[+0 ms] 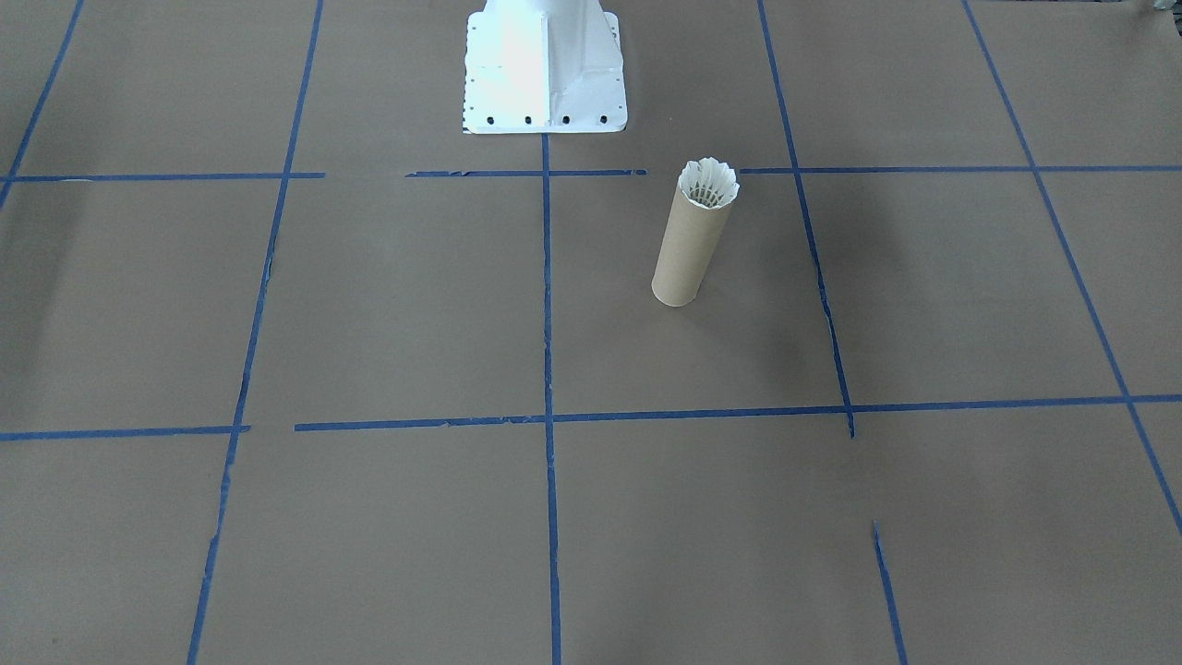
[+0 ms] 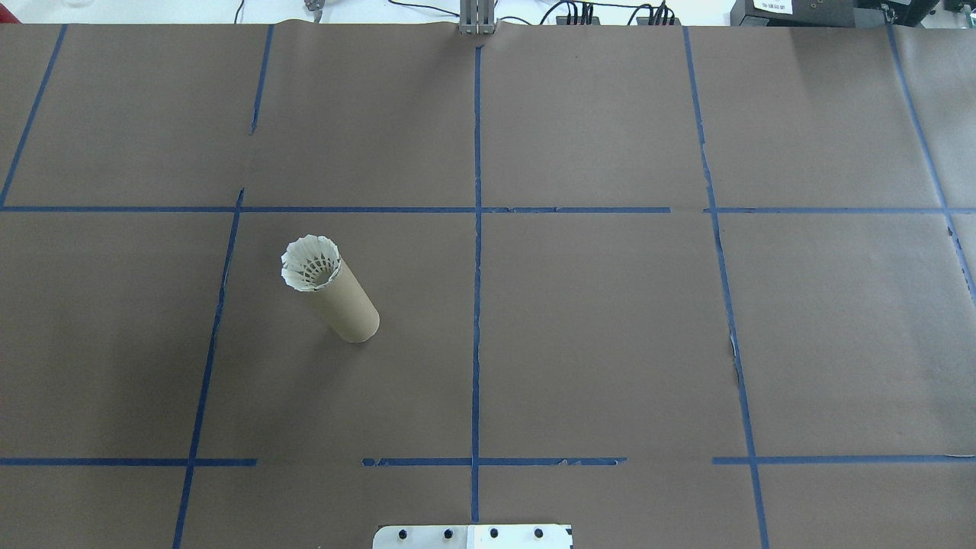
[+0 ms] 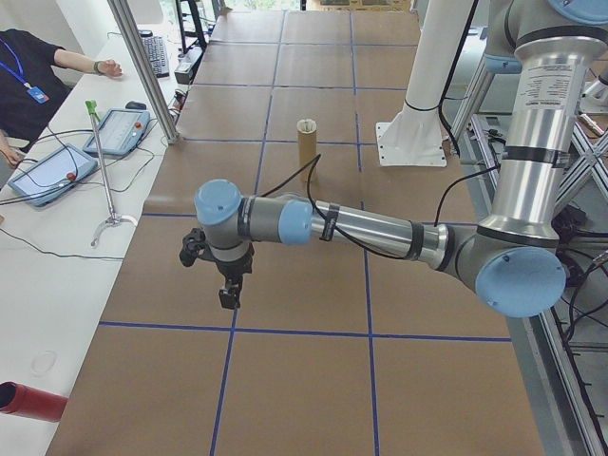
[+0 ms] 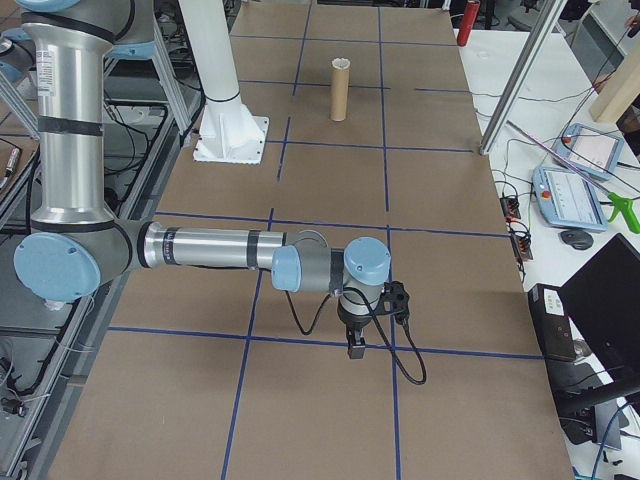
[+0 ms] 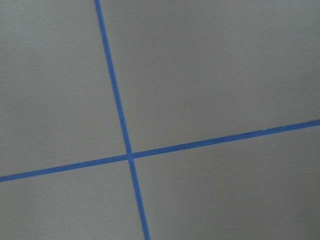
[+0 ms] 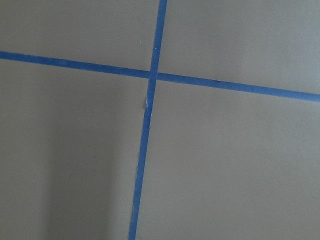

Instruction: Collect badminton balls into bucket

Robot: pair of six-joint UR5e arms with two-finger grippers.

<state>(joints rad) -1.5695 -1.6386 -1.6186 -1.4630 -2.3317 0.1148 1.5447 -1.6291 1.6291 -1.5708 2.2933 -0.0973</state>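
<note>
Front-facing view: You see the cardboard tube point(image 1: 688, 247) standing upright on the brown paper table cover point(image 1: 369, 305), a little to the robot's left of the centre tape line. The shuttlecock point(image 1: 708, 183) sits in the tube mouth, feather skirt upward and flared over the rim. The white pedestal base point(image 1: 545, 69) stands well apart, at the top edge. No gripper shows here.

Overhead view: You find the tube point(image 2: 339, 297) in the left half of the table with the shuttlecock point(image 2: 310, 262) lodged at its top; the cork tip is hidden inside. No other shuttlecock lies on the cover point(image 2: 610, 328). No arm enters this view.

Left side view: The near arm's gripper, the left gripper point(image 3: 228, 294), hangs over bare paper, well apart from the tube point(image 3: 306, 141). You cannot tell from this view whether its fingers are apart or together. A person's sleeve point(image 3: 38, 66) and a teach pendant point(image 3: 122, 130) are on the side bench.

Right side view: The right gripper point(image 4: 356, 345) hangs near a tape crossing, far from the tube point(image 4: 341, 90). Finger state cannot be told here either.

Wrist views: Both show only paper and blue tape point(image 5: 120, 110); neither shows fingers or any object.

Step in hand: Judge the collection as done, with both arms parked clear.

Next move: None appears required. If the shuttlecock must sit deeper, press it down gently from straight above, because the tall narrow tube would tip easily.
</note>
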